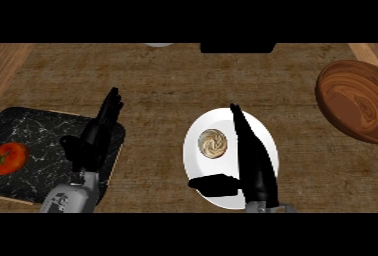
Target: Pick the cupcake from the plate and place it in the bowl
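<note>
A cupcake (212, 143) with swirled cream frosting sits on a white plate (214, 119) near the counter's middle. My right hand (253, 160) hovers over the plate just right of the cupcake, open, fingers straight and pointing away, thumb stretched left below the cupcake. I cannot see any contact with the cupcake. A brown wooden bowl (353, 100) lies at the right edge, partly cut off. My left hand (94, 137) rests open at the lower left, fingers up, over a dark marble board.
The black marble board (44, 145) at the left carries a red tomato (10, 158). A dark object (238, 47) and a pale round object (158, 44) show at the far edge. Light wooden strips border the counter at both upper corners.
</note>
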Robot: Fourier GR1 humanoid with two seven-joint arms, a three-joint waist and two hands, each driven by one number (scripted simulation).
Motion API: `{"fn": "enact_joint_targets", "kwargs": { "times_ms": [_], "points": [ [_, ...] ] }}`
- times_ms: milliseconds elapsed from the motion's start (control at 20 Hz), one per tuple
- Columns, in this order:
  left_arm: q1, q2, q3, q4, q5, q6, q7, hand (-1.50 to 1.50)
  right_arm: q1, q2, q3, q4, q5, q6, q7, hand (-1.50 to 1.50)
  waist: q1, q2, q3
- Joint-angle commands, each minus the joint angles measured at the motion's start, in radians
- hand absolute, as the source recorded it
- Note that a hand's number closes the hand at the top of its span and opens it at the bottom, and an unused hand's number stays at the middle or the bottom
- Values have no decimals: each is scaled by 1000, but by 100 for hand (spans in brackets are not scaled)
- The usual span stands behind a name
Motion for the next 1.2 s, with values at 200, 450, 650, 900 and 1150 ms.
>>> {"fn": "enact_joint_targets", "kwargs": {
  "times_ms": [200,450,650,900,1150],
  "points": [
    [13,-58,-7,-15,-57,22,13,0,21,5,-12,35,-72,-100,-132,-150,1,0,0],
    [37,-12,53,-6,-16,-61,-35,0,2,5,-1,118,-164,-173,-168,-150,4,1,0],
    [-10,-22,75,34,-36,-66,-26,0,61,5,9,145,-200,-192,-241,-150,0,1,0],
    [-26,-55,71,7,-54,-63,28,0,102,6,46,204,-220,-260,-329,-150,0,0,0],
    [-39,-46,95,-43,-51,-80,102,0,-6,6,-22,267,-281,-258,-336,-150,1,0,0]
  ]
}}
